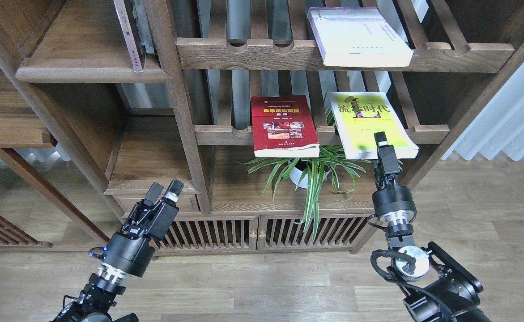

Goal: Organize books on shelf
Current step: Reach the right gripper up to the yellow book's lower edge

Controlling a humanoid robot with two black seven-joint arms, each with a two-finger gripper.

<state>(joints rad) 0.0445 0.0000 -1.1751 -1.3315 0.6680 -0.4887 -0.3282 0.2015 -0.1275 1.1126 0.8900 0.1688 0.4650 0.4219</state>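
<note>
Three books lie flat on slatted shelves, overhanging the front rails. The red book [282,125] and the yellow-green book [369,118] are on the middle shelf. The white book with a purple edge [355,36] is on the upper one. The solid dark-brown shelf [87,71] is at the upper left. My right gripper [381,138] is seen edge-on at the yellow-green book's front edge, with one finger [381,136] showing over the cover. I cannot tell if it grips the book. My left gripper [164,188] is open and empty, low in front of the left cabinet.
A thin book [127,36] stands upright on the solid shelf's right end. A potted spider plant [308,172] sits under the red and yellow-green books, beside my right arm. Slatted cabinet doors [257,232] are below. A white curtain [503,125] hangs at right.
</note>
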